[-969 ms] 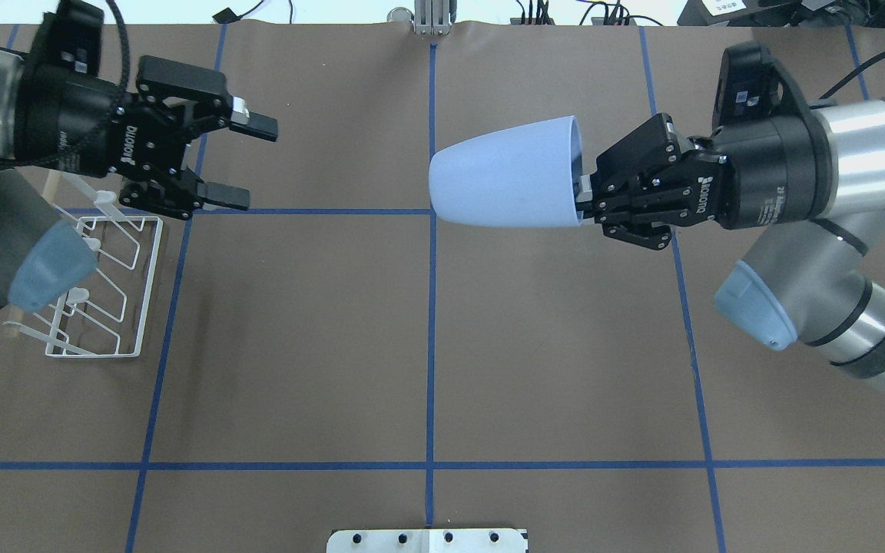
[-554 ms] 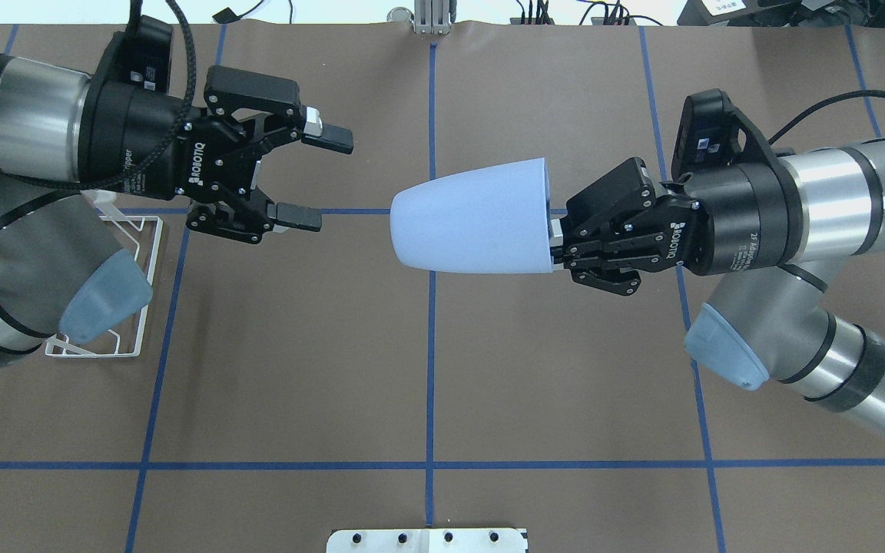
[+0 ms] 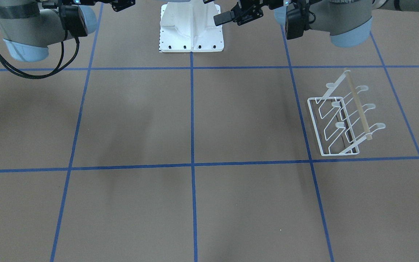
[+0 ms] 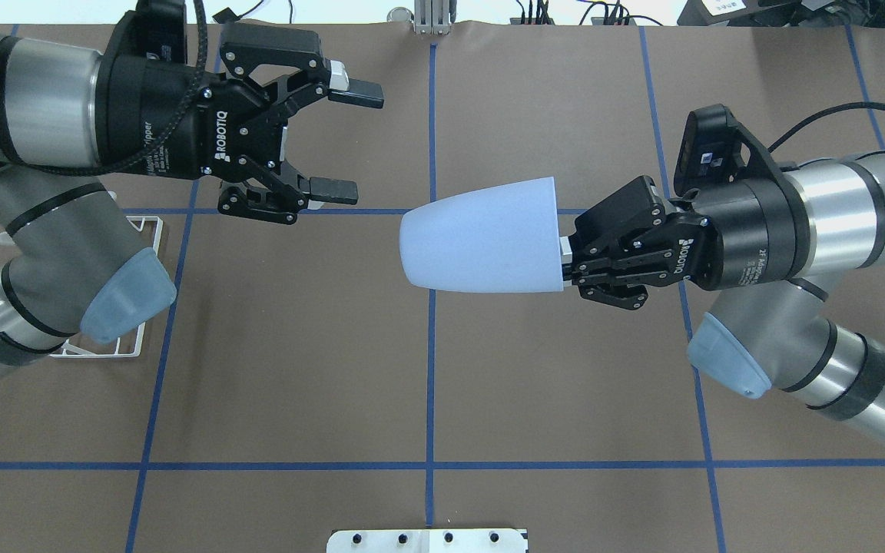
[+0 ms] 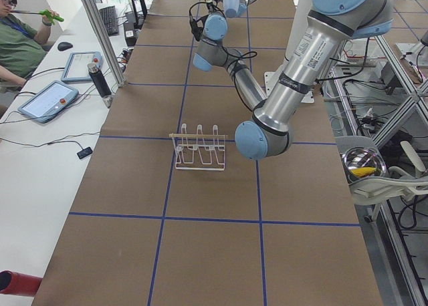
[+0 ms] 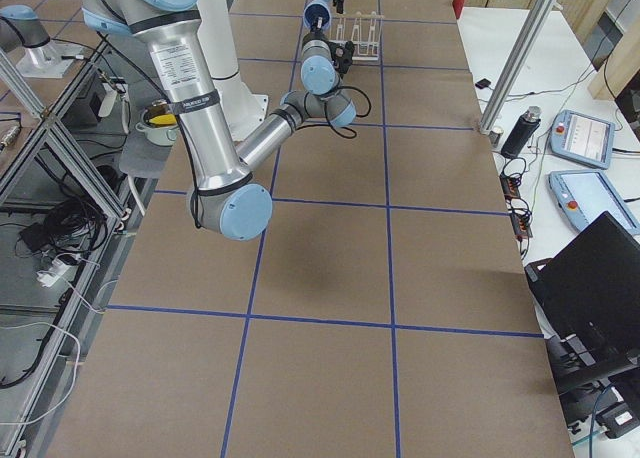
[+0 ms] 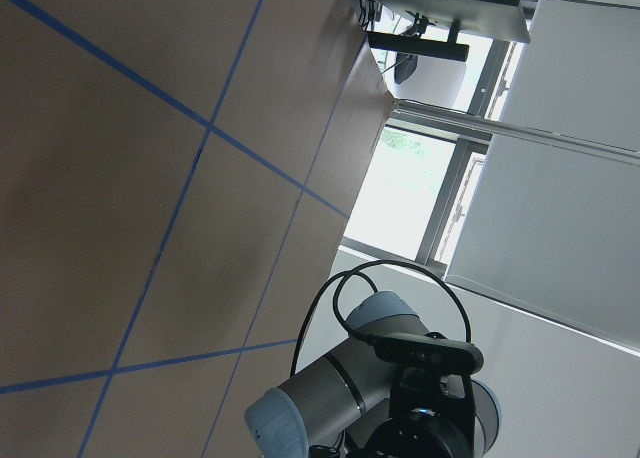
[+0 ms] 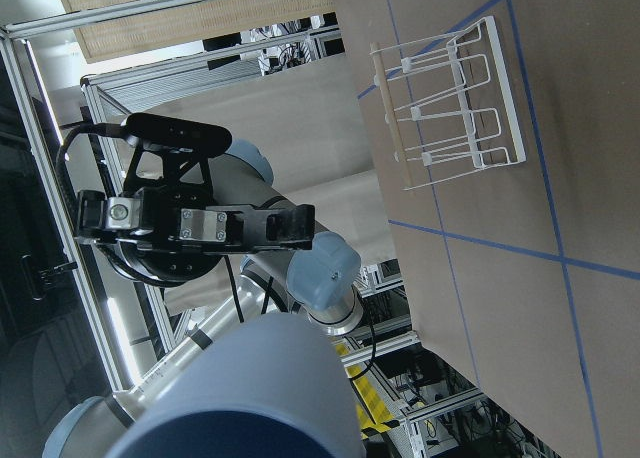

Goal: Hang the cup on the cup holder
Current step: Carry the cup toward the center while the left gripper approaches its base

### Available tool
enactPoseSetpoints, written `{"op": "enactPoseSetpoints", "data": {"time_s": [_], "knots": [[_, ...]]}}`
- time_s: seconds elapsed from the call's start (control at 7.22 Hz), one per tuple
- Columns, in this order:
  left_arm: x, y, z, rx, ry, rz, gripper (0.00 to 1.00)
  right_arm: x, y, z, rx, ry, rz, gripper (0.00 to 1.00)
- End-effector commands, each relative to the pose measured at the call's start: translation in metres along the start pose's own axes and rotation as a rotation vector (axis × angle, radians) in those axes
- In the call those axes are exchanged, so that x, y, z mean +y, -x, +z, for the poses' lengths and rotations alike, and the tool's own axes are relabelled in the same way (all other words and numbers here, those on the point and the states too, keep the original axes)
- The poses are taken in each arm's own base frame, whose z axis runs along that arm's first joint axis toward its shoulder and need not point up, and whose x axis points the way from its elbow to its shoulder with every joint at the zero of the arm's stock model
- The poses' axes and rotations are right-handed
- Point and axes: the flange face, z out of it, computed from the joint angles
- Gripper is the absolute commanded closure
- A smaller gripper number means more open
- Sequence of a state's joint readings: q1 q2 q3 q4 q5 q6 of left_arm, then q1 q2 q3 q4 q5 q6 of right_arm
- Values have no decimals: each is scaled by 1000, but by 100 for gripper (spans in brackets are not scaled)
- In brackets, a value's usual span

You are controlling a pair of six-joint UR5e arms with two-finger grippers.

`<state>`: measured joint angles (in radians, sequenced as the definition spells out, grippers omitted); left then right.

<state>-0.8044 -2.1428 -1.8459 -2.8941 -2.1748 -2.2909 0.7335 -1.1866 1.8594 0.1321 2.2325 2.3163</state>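
The pale blue cup (image 4: pixel 481 234) lies on its side in the air over the table's middle, base pointing left. My right gripper (image 4: pixel 568 252) is shut on its rim. The cup fills the bottom of the right wrist view (image 8: pixel 250 388). My left gripper (image 4: pixel 355 141) is open and empty, a short way left of the cup's base and slightly farther back. The white wire cup holder (image 3: pixel 340 120) with its wooden rod stands on the table. In the overhead view it is mostly hidden under my left arm, with only its frame (image 4: pixel 152 224) showing. It also shows in the right wrist view (image 8: pixel 450 108).
A white mounting plate (image 4: pixel 427 540) sits at the table's near edge by the robot's base (image 3: pixel 191 32). Blue tape lines grid the brown table. An operator (image 5: pixel 20 45) sits beside the table with tablets (image 5: pixel 47 100).
My left arm has swung right from over the cup holder toward the cup, still open. My right gripper has carried the cup a little left and nearer to the robot.
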Motion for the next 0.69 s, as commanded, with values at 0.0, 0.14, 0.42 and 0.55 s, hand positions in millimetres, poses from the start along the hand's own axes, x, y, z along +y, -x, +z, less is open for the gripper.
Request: {"op": "enactPoseSetpoints", "data": {"time_s": [0.0,0.14,0.42,0.55], "knots": [[10,7,5,132,23,87,2,1,0,0,-12,3,-6,100],[15,17,11,148,26,86,2,1,1,1,-14,2,-9,100],[21,29,27,181,0,53,2,2,5,0,-54,2,-29,100],[27,31,32,181,12,41,2,2,5,-1,-61,4,-34,100]]}}
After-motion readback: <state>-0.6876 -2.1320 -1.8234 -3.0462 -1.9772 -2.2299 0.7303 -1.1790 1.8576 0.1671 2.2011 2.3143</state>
